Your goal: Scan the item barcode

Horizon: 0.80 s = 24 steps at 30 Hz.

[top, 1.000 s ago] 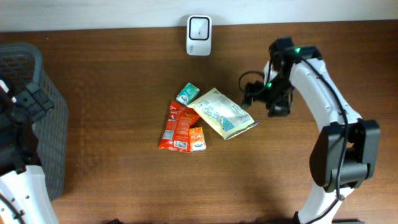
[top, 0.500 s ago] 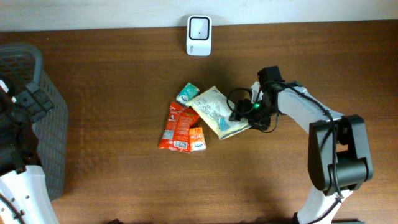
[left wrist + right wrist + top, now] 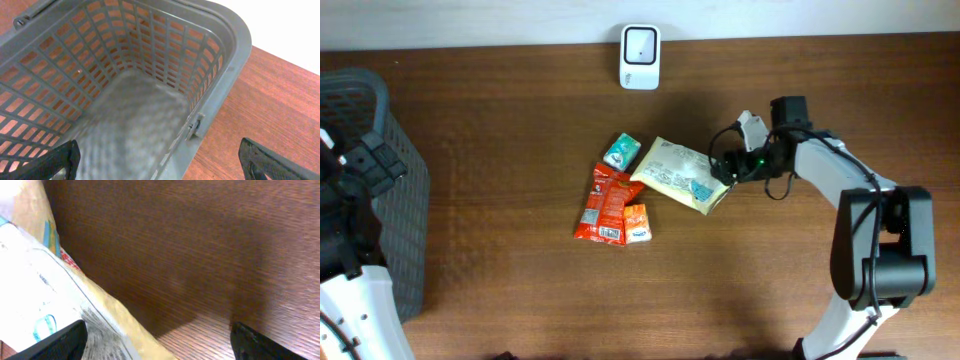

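Dark wood table [image 3: 500, 300] fills pretty much the whole overhead frame. The item to be scanned is taken to be the yellowish packet [image 3: 678, 175], lying flat just right of centre, its long side running down toward the lower right. Its right end is met by the right gripper [image 3: 726, 168]. In the wrist view the fingers [image 3: 65, 339] are seen spread wide, with only the packet's corner poking in between them and nothing pinched yet.

For a clean pickup, the jaws would probably be better pushed a bit further over the packet's edge before being closed, since a grip on just the crinkly corner could slip or fold. Which face carries the barcode can't be made out, so that would have to be sorted out on the way up to the white scanner [image 3: 640, 44] at top centre.

Around it, a small teal pack [image 3: 621, 152] is parked right at the packet's upper left end. A red pouch [image 3: 604, 203] and a small orange pack [image 3: 637, 222] sit just beside it at lower left. Those could get dragged along if the packet is slid leftward.

Plenty of bare wood is available between packet and scanner, and toward the lower right too. At the far left, the left gripper [image 3: 162, 160] is held wide open and empty above the grey basket [image 3: 220, 60], well apart from all this.
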Available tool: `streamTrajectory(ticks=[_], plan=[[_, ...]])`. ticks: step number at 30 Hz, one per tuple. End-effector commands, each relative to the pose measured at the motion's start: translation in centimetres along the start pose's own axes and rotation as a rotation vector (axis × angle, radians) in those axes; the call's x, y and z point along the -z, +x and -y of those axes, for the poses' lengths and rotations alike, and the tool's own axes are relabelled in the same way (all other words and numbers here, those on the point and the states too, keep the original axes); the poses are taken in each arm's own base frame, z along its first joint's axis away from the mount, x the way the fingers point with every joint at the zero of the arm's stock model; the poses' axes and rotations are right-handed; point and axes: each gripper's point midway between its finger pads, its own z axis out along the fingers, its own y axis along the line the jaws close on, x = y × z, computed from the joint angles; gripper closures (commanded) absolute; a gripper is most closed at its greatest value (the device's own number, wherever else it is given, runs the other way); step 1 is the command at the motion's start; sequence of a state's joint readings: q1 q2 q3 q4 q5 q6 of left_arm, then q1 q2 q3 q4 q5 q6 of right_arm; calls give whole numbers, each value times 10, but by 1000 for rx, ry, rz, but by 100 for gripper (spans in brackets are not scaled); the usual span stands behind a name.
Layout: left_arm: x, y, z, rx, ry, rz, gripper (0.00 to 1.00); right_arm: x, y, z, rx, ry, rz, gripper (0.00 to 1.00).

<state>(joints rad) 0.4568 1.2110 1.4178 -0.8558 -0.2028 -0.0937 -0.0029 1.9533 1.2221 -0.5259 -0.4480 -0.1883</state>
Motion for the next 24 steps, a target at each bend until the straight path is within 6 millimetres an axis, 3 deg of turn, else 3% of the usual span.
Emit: streamTrajectory(ticks=[1, 4, 7, 11, 14, 16, 18, 19, 21, 24], plan=[[0, -2, -2, -9, -7, 4, 1, 21, -19, -14, -15, -165, 70, 8], [0, -2, -2, -9, -7, 4, 1, 27, -16, -34, -219, -309, 46, 7], [0, -2, -2, -9, -7, 4, 1, 19, 0, -52, -382, -339, -49, 3], [0, -2, -2, -9, -7, 4, 1, -8, 33, -41, -730, -90, -168, 1], [0, -2, -2, -9, -7, 4, 1, -31, 35, -49, -765, -70, -133, 0], [0, -2, -2, -9, -7, 4, 1, -45, 35, -52, -775, -81, -112, 32], [0, -2, -2, -9, -7, 4, 1, -48, 38, -50, -799, -83, -118, 84], [0, -2, -2, -9, -7, 4, 1, -47, 37, -49, -804, -85, -117, 96], [0, -2, -2, -9, -7, 4, 1, -46, 34, -48, -767, -99, -103, 96], [0, -2, -2, -9, -7, 4, 1, -41, 18, -63, -581, -243, -62, 96]])
